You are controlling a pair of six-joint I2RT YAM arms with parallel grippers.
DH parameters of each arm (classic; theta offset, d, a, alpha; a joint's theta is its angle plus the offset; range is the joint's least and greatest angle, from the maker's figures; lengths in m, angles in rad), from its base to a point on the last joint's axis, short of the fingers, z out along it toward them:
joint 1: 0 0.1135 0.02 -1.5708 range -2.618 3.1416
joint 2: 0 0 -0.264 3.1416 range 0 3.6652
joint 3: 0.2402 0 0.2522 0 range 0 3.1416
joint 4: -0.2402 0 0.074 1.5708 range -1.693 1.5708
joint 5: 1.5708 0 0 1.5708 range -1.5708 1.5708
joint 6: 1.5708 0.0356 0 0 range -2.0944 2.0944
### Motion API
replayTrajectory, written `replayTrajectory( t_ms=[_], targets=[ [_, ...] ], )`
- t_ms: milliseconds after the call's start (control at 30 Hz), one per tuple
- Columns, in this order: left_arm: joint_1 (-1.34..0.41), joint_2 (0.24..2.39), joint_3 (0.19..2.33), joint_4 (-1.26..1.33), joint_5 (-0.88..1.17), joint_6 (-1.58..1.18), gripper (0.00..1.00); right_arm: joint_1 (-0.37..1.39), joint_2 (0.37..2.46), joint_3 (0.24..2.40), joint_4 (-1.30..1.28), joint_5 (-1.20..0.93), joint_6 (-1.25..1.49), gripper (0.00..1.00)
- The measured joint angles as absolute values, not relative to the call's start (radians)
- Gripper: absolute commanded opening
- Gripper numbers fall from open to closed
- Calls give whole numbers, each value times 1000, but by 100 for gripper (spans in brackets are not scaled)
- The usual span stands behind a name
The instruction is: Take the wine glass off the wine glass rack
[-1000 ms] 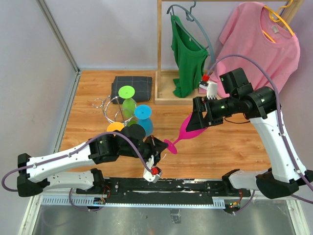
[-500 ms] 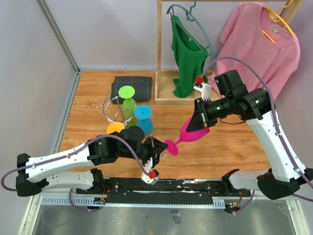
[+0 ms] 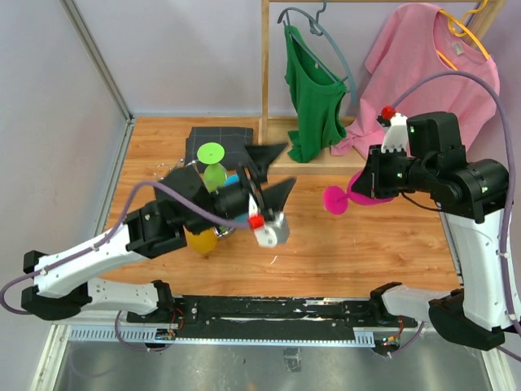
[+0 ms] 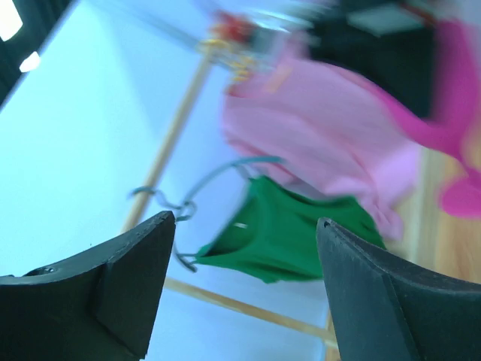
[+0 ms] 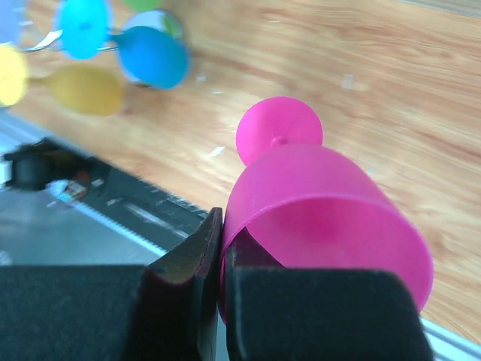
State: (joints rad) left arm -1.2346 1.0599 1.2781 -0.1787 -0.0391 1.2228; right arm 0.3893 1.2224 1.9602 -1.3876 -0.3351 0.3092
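Your right jaws pinch the pink wine glass [image 3: 336,198] at its rim, foot toward 9 o'clock in the top view; your left jaws stand wide, empty.

Magenta wine glass [image 5: 323,218], green top [image 3: 313,94], pink shirt [image 3: 427,61], dark plaid cloth [image 3: 228,140].

High overview, close wrist views, common wine glass [image 3: 336,199]

light: bright, even; faint shadows on the tabletop [image 3: 383,244] beneath the pink wine glass [image 3: 335,198].
blur: left wrist view motion-smeared, pink shirt [image 4: 323,113] streaked.
focus: right wrist sharp on the pink wine glass, softer beyond it.
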Motion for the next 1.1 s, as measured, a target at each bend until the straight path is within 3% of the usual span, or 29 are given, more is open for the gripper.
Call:
replayTrajectory(
  t_ms=[167, 333, 667, 900, 1100],
  targets=[
    [-1158, 1212, 1699, -88, -200, 985, 85, 368, 1155, 1777, -1345, -44, 306, 1],
    [-851, 1240, 1903, -124, -252, 718, 87, 303, 1115, 1492, -1188, 129, 312, 1],
    [-462, 1029, 1571, -243, -247, 348, 89, 258, 1148, 1235, -862, 222, 313, 1],
    [-389, 844, 1284, -390, -247, 157, 88, 247, 1280, 1166, -725, 212, 316, 1],
    [-373, 716, 1184, -534, -208, 77, 88, 226, 1376, 1166, -694, 170, 318, 1]
  ],
)
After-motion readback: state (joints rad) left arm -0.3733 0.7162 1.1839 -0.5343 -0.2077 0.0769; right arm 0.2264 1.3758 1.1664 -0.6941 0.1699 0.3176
